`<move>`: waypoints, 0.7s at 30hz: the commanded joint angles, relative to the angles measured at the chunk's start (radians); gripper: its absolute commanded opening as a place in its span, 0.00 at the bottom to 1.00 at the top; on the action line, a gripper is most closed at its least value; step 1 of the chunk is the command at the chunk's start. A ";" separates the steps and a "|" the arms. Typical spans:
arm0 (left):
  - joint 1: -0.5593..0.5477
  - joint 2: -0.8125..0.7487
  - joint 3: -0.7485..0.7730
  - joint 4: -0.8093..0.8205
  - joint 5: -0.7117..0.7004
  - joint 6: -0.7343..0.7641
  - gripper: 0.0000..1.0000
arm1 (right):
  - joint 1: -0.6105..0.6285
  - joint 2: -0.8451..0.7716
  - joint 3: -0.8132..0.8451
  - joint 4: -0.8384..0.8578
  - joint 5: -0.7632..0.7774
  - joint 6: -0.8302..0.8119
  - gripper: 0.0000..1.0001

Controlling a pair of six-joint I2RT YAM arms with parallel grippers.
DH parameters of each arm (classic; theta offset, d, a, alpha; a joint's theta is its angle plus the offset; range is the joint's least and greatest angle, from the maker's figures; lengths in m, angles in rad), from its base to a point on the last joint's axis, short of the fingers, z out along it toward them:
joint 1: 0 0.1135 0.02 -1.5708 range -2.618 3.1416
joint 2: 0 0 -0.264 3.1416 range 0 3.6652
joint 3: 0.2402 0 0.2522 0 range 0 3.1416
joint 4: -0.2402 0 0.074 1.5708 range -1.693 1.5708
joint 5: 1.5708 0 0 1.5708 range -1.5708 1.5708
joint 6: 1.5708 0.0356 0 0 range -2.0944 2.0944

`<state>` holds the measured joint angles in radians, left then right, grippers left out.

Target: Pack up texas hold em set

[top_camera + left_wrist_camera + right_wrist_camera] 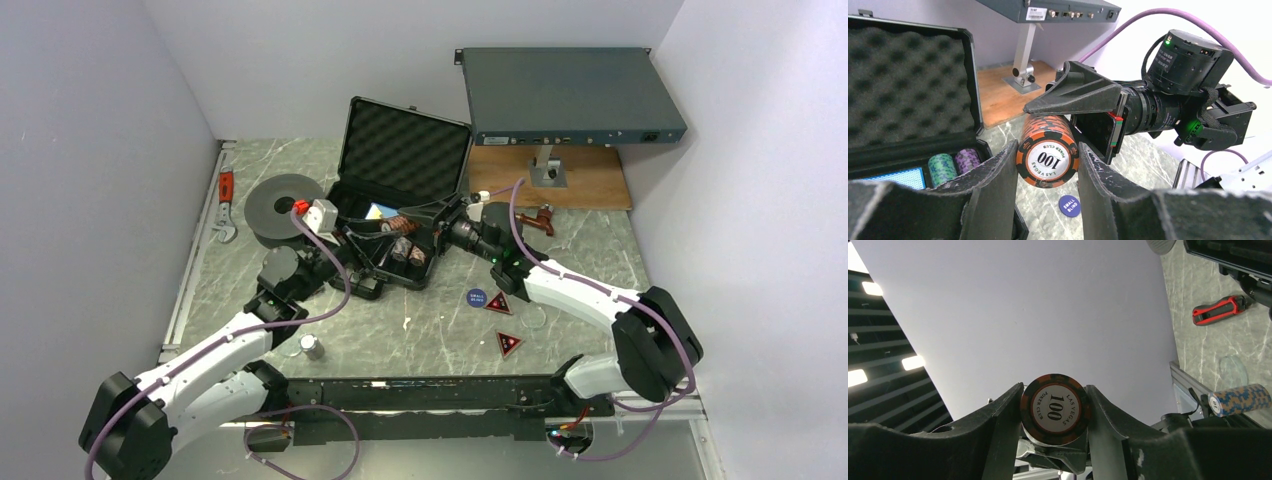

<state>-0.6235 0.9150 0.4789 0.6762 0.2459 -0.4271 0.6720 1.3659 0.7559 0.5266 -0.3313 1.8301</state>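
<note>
One chip stack within left hand

Holds the left arm stretched forward and inward from its near-left base, the right arm bent at the elbow and angled in from the right. Sets the two wrists facing each other, nearly end to end. Grips one chip stack with both sets of jaws: left fingers pressing its sides, right fingers likewise, from the opposite end.
</note>
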 commanded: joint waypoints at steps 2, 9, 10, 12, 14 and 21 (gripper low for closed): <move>-0.023 -0.031 0.011 0.103 0.009 0.015 0.00 | 0.006 -0.001 0.092 0.045 -0.048 0.002 0.00; -0.025 -0.057 0.005 0.034 0.010 0.040 0.27 | 0.005 0.014 0.140 -0.020 -0.057 -0.071 0.00; -0.025 -0.066 0.004 0.018 0.009 0.047 0.34 | 0.005 0.015 0.147 -0.042 -0.058 -0.089 0.00; -0.025 -0.084 0.007 -0.019 0.007 0.064 0.48 | 0.004 0.018 0.159 -0.073 -0.058 -0.120 0.00; -0.025 -0.099 0.017 -0.066 0.006 0.081 0.62 | 0.004 0.023 0.161 -0.082 -0.062 -0.140 0.00; -0.024 -0.134 0.116 -0.317 0.028 0.169 0.88 | 0.004 0.026 0.165 -0.112 -0.090 -0.215 0.00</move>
<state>-0.6441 0.8108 0.5064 0.4927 0.2352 -0.3290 0.6743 1.4082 0.8650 0.3733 -0.3851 1.6630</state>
